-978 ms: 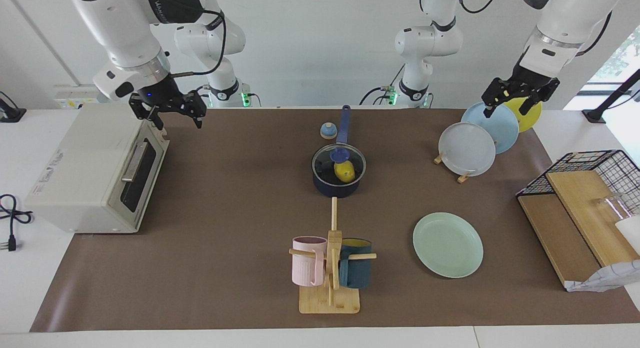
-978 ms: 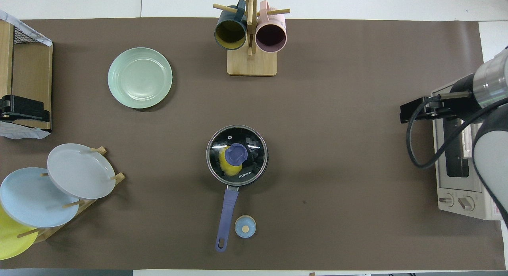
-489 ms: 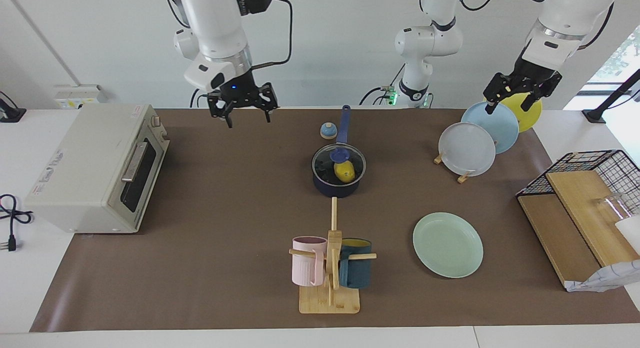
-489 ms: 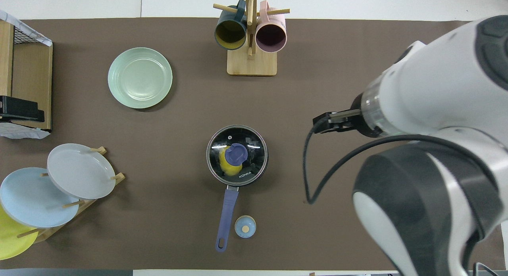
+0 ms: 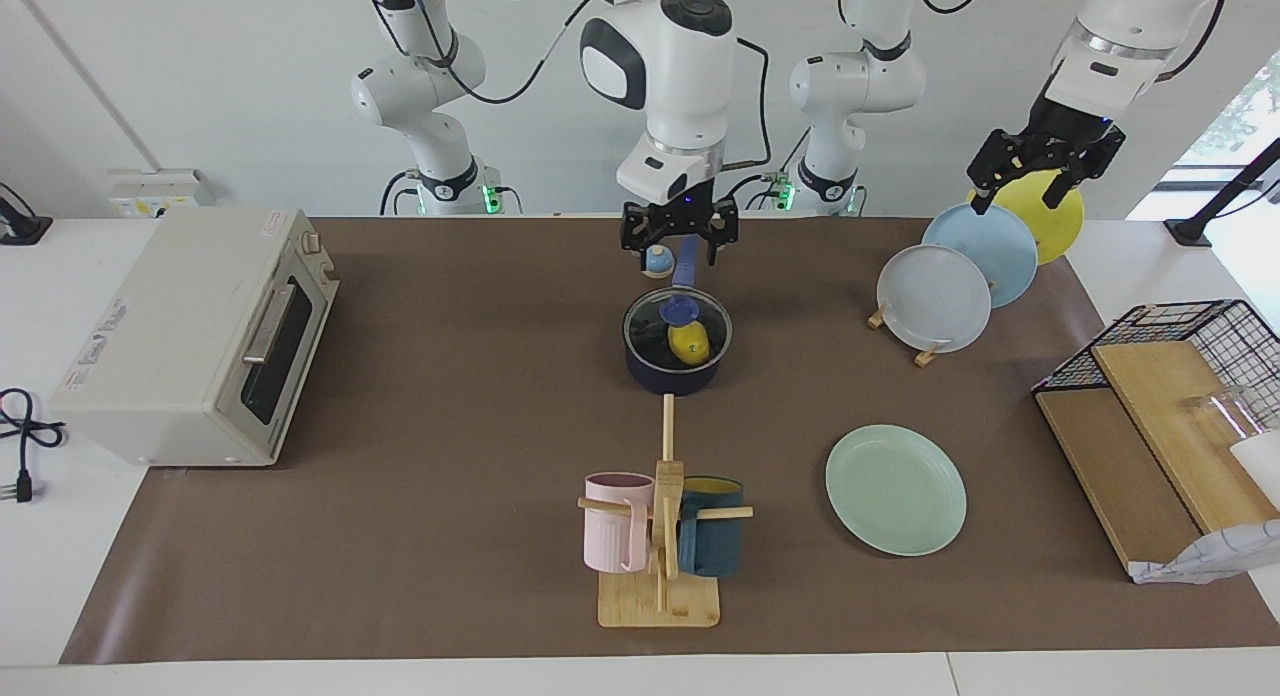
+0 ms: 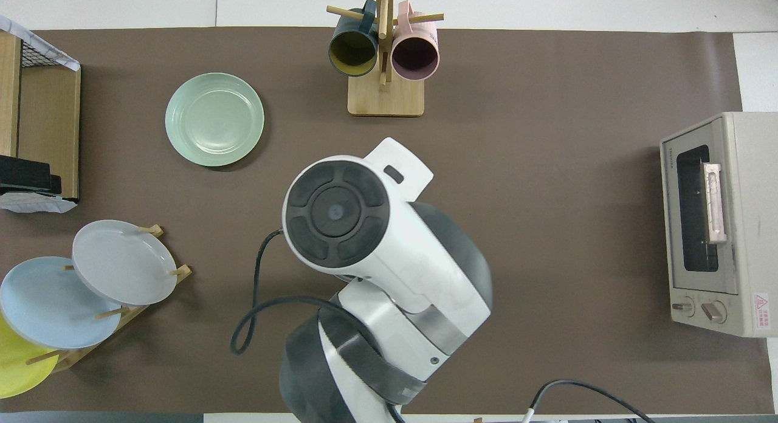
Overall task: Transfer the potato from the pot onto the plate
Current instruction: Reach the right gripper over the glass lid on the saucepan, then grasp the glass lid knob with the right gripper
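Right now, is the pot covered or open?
Covered. A glass lid with a blue knob sits on the pot, and the potato shows through it, inside.

right arm [image 6: 377, 277] hiding pot and potato overhead, yellow plate [image 6: 15, 365] cut off

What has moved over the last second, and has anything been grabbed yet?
The right gripper swung from over the toaster oven across to above the pot handle, jaws open. Nothing has been grabbed. The left gripper rose slightly over the plate rack. The lid is still on the pot, with the potato inside; the plate lies unmoved.
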